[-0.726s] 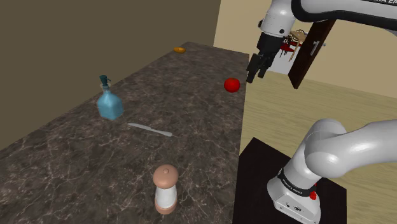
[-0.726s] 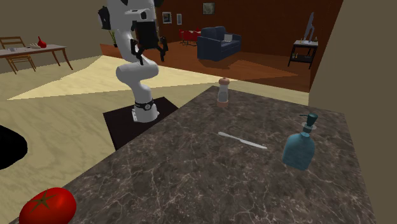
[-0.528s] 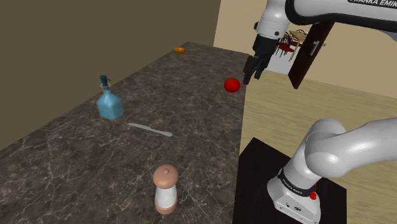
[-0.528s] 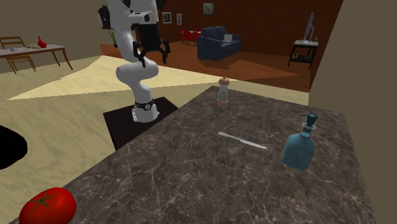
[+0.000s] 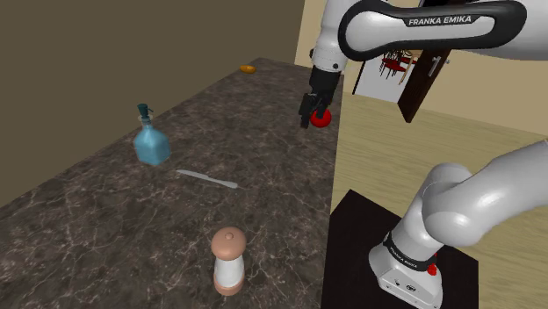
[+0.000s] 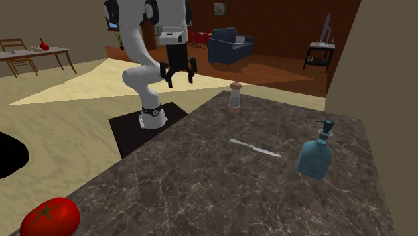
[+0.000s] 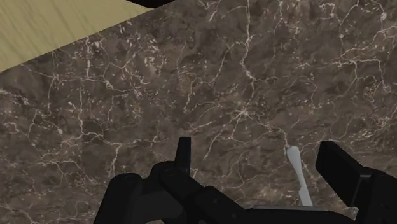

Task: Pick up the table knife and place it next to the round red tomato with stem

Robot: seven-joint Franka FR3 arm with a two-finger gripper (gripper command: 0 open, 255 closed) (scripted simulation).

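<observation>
White "FRANKA EMIKA" lettering (image 5: 438,19) on arm (image 5: 369,26), gripper (image 6: 179,80) with jaws apart over countertop (image 5: 176,237)

Light is soft and even, coming from above: the white robot arm (image 5: 465,202) shades grey on its underside. The dark veined marble surface (image 5: 132,228) looks dim and matte, the pale wooden floor (image 5: 413,149) at frame right brightest. Lines are crisp to the corners.

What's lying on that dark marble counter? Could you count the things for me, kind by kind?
red tomato: 1
table knife: 1
blue bottle with a pump top: 1
grinder, brown top and white body: 1
small orange thing at the far end, too small to name: 1
Total: 5
</observation>
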